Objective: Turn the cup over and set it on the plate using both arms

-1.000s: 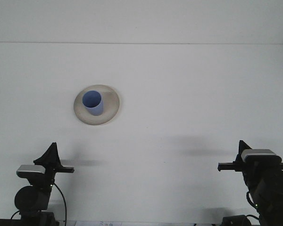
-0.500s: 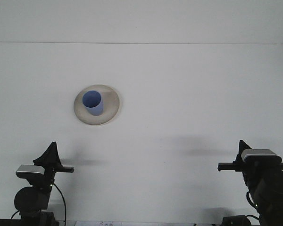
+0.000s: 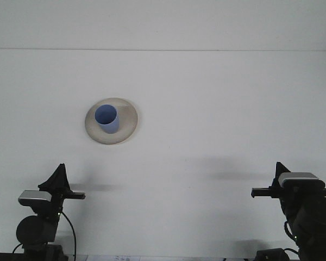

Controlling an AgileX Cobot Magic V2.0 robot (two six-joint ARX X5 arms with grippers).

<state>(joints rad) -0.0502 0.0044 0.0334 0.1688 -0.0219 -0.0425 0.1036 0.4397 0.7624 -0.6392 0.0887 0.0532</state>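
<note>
A blue cup (image 3: 106, 118) stands upright, mouth up, on a round beige plate (image 3: 127, 126) left of the table's middle. My left gripper (image 3: 58, 175) sits low at the front left edge, far from the plate, with nothing in it. At the front right edge my right gripper (image 3: 280, 168) is mostly hidden behind its wrist camera, and it holds nothing either. Both arms are pulled back near the bottom of the view.
The white table (image 3: 223, 109) runs back to a white wall. Black arm bases and cables fill the two bottom corners.
</note>
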